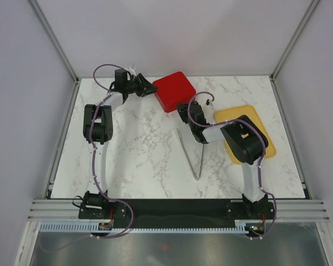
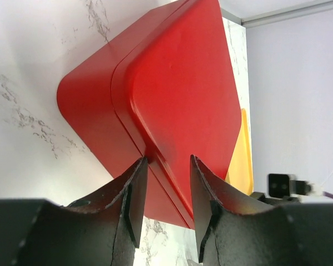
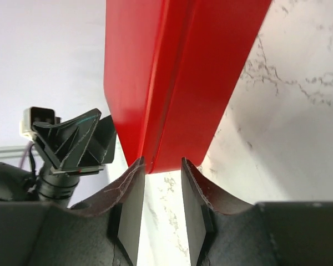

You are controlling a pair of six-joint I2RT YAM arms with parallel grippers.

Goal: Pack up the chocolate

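**Top view.** Left arm (image 1: 98, 160) and right arm (image 1: 250, 178): white links between bulky black joint housings. A thin purple-grey cable (image 1: 94, 172) loops along each arm. At the bottom of the frame both bases are bolted to a black plate (image 1: 177, 208).

**Wrist views.** Left gripper (image 2: 167, 160) and right gripper (image 3: 162, 162): matt black, wedge-shaped fingers (image 2: 134, 194) with flat inner faces and curved, faintly textured outer faces.

Closed red box (image 1: 174, 90) far centre on marble table (image 1: 139, 149); yellow tray (image 1: 228, 115) at right; metal tongs (image 1: 188, 156) lying mid-table, apart.
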